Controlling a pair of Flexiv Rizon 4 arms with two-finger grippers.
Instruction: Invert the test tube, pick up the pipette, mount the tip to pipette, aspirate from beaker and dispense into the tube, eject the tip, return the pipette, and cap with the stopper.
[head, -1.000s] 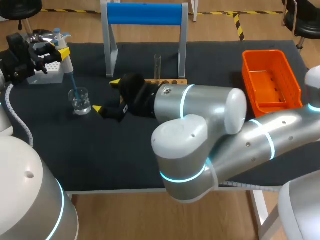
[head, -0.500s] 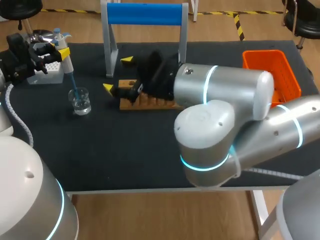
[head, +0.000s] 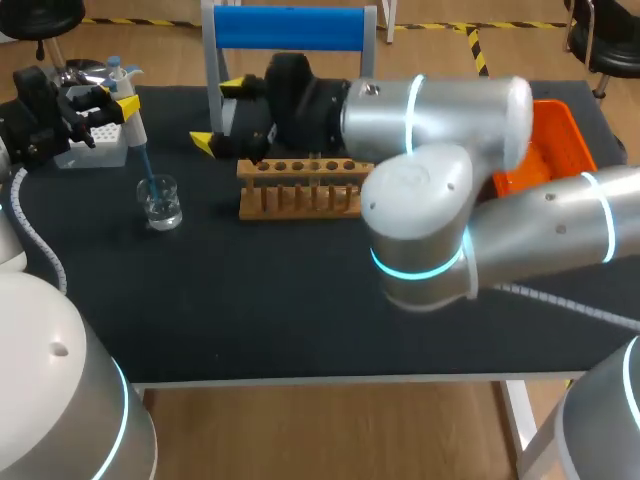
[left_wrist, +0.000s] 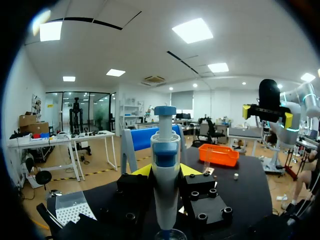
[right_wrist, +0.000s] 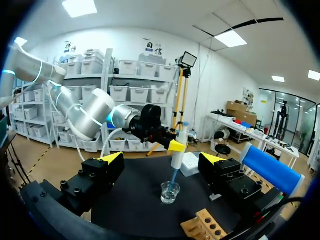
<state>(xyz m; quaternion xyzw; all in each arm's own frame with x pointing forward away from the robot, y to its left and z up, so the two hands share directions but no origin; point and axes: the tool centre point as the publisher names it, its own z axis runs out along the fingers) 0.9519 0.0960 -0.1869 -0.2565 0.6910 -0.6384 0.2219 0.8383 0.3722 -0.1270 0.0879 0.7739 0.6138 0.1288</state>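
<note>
Left gripper (head: 98, 103) fingers are clamped on the pipette (head: 135, 125), which is held upright with its blue tip dipped into the beaker (head: 162, 205) directly below. Aspiration is judged to be the step in hand. Next, the pipette must be lifted straight out and carried to the tube. The tube itself cannot be made out, though the wooden rack (head: 300, 187) is seen well off to the gripper's side. A tip box (head: 100, 148) is set just beside the gripper. The right gripper (head: 220, 113), spread wide and empty, is hung above the rack's nearer end, by the blue stand (head: 290, 28), and may block the path.
</note>
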